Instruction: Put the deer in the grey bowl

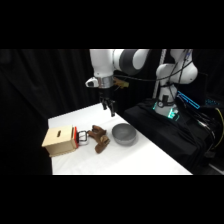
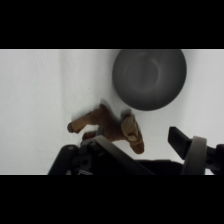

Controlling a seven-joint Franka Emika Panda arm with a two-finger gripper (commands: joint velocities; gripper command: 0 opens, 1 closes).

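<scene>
Dark brown and plush, the deer (image 1: 99,138) lay on its side on the white surface (image 1: 150,162), just beside the grey bowl (image 1: 124,135) and between that bowl and a tan wooden box (image 1: 61,141) with a red side. The bowl stood empty. Above the bowl and toy, well clear of both, hung the gripper (image 1: 108,107) of the white arm, holding nothing; its fingers were parted wide, as the wrist view showed. Seen from the wrist, the deer (image 2: 111,128) sprawled close under the bowl's (image 2: 149,78) rim without plainly touching it. By that showing, the job had barely begun: descent, grasp, lift and drop into the bowl all remained. No brand, label or legible writing appeared anywhere.
</scene>
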